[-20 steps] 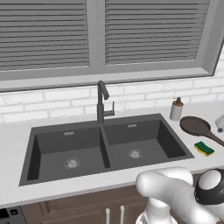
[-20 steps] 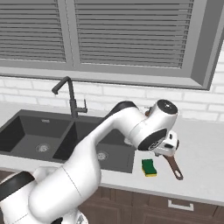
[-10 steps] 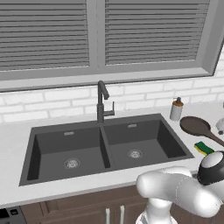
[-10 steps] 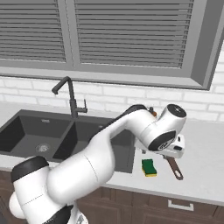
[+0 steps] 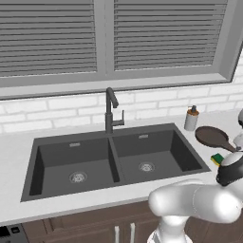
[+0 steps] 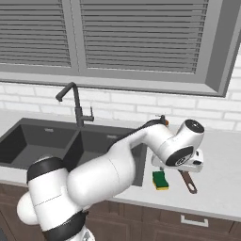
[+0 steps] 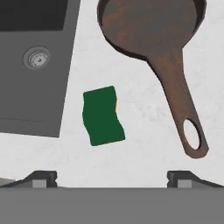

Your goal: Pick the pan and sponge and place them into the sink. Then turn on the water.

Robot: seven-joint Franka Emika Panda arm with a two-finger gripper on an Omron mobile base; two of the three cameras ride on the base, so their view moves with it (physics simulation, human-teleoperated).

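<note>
The dark-brown pan (image 7: 148, 24) lies on the white counter right of the sink (image 7: 30, 96), its long handle (image 7: 181, 109) pointing toward the counter's front edge. Left of the handle lies the green-topped sponge (image 7: 103, 116), flat and close to the basin's rim. My gripper (image 7: 112, 179) hangs open above the counter, its fingertips (image 7: 43, 178) wide apart with nothing between them. From the right base, my hand (image 6: 186, 157) hovers over the sponge (image 6: 160, 180) and pan handle (image 6: 188, 181). The dark gooseneck faucet (image 5: 110, 111) stands behind the divider; no water runs.
A beige soap bottle (image 5: 191, 118) stands behind the pan (image 5: 212, 137) near the brick wall. The right basin's drain (image 7: 37, 57) is near the sponge's side. A window with closed blinds (image 5: 109, 38) is above. White counter stretches right of the pan.
My arm has swung a little further right and out over the counter, bringing the hand above the sponge and pan handle. Pan and sponge lie where they were.
</note>
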